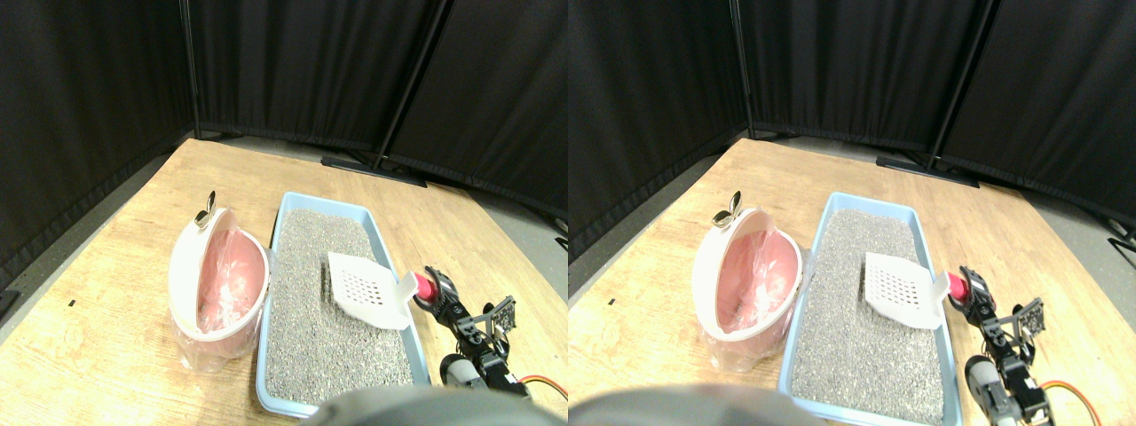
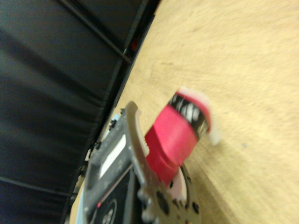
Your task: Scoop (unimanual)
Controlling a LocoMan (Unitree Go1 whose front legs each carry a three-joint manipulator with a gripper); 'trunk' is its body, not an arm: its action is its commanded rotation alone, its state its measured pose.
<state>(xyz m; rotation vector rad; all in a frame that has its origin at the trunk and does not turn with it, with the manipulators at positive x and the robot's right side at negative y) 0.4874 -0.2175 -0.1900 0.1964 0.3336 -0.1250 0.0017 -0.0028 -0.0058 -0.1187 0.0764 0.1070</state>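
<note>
Right manipulator (image 1: 470,342) comes in from lower right, dark linked segments angled up and left toward the tray, orange and yellow wires trailing at its base. Right gripper (image 1: 432,288) sits at the red-wrapped handle (image 1: 425,287) of the scoop (image 1: 366,288), just outside the tray's right rim; the fingers (image 2: 135,140) look clenched on that handle, and the wrist view shows the dark open-frame jaw pressed right against the red wrap with a black-and-white band near its end. That view is blurred, so the contact on the far side is hard to see. The scoop is white plastic, flat slotted blade with rows of small holes, tilted, blade over the litter (image 1: 328,328) in the tray's middle, front edge appearing to touch the grains. Litter is grey, coarse, granular, filling the light blue rectangular plastic tray (image 1: 282,232). Left of the tray, just beside it, stands a round white bin (image 1: 188,266) tilted open toward the tray, lined with a thin crinkly pink plastic bag (image 1: 229,284), a small shiny metal clip (image 1: 207,213) at its top rim. All rests on a pale wood-grain desk (image 1: 106,293), black curtains (image 1: 293,62) behind.
</note>
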